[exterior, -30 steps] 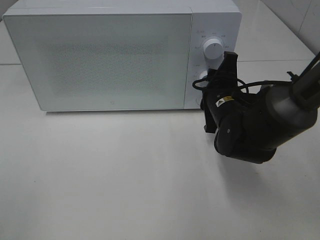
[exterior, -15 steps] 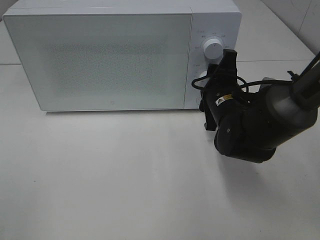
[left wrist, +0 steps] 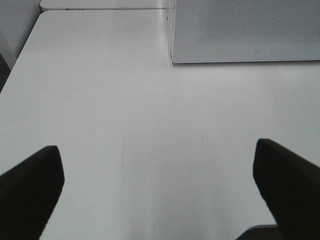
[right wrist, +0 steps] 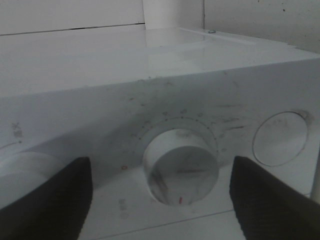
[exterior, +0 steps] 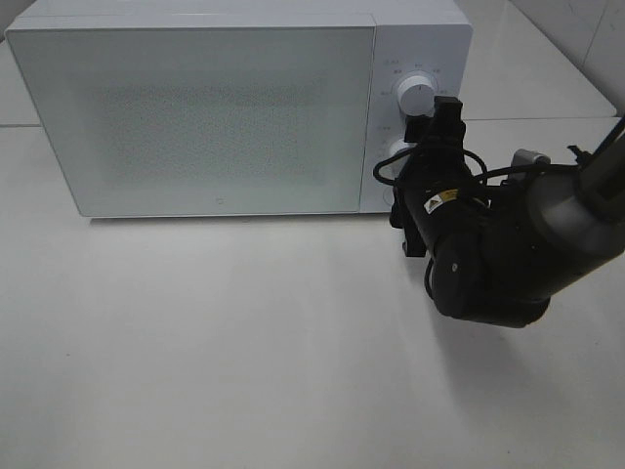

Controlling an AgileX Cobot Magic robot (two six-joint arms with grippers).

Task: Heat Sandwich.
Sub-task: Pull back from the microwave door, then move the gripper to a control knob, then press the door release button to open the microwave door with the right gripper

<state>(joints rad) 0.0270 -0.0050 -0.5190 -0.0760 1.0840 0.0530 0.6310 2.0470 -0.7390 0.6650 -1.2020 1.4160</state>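
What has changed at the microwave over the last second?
The right gripper opened its jaws, apparently letting go of the lower dial, and drew back slightly to the right. The microwave stayed put, door shut.

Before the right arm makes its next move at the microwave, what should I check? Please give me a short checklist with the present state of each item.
1. Microwave door closed: ok.
2. Right gripper open, with its fingers on either side of the lower knob and not touching it: ok.
3. Sandwich inside the microwave: cannot tell, the door hides the inside.
4. Lower knob at the wanted setting: cannot tell, the marks are too blurred to read.
5. Left gripper open and holding nothing, over the table, away from the knobs: ok.
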